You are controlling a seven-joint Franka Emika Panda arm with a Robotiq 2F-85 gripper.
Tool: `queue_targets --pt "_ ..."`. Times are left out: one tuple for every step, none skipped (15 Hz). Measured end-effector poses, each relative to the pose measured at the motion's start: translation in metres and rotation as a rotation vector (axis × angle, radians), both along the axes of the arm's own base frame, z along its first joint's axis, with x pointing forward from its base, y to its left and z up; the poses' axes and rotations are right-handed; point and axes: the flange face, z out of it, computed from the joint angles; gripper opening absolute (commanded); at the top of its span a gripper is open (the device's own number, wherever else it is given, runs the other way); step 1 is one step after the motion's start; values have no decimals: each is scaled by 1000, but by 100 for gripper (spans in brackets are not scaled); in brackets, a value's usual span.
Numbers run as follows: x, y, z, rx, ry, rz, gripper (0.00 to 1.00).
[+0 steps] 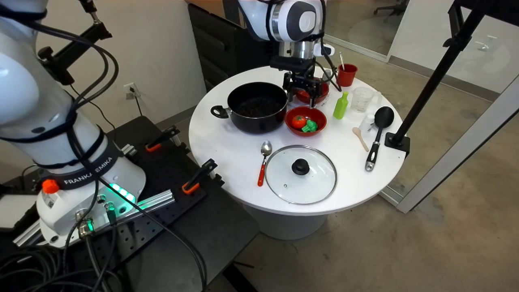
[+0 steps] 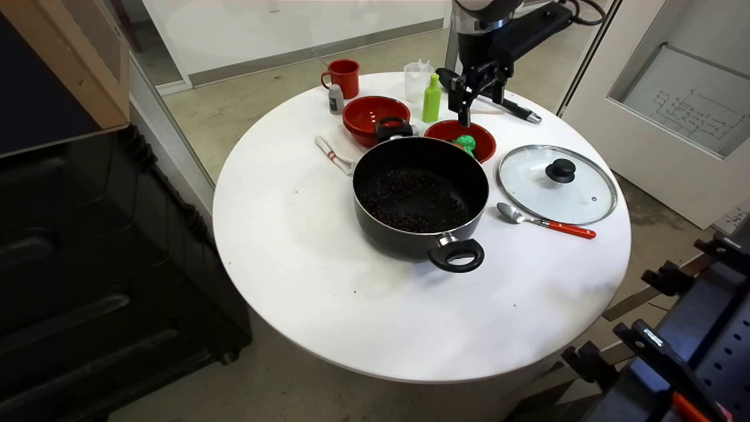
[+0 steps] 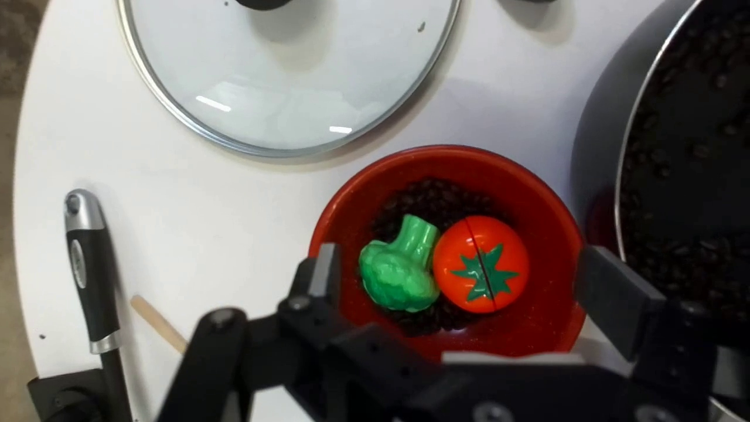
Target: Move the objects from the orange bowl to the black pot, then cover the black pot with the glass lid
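White worktop (image 1: pixel 227 158), in an exterior view: glass lid (image 1: pixel 302 179) near, black pot (image 1: pixel 256 124) left of the orange bowl (image 1: pixel 318 117). Your tool (image 3: pixel 471 287), spread and empty, hangs above broccoli (image 3: pixel 401 269) and tomato (image 3: pixel 481 264) touching in the bowl. Lowered this wide, it could strike the pot's rim; the smooth tomato may slip your pinch.

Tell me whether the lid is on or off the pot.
Off: the lid lies on the table, and the pot stands open, dark beans showing inside.
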Motion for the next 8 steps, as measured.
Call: queue_targets --pt "3 -3 -7 25 -6 -22 100" --pt "6 -6 -12 49 -12 -43 100" --pt "10 -9 -16 70 -20 -65 100" --pt "13 -13 -19 89 -28 -85 100" --pt "17 -16 -21 105 -39 -106 100" --pt "20 -19 -24 118 -47 -125 100" --pt "23 -20 -26 128 -54 -141 100" --pt "26 -22 -29 136 -58 -152 100"
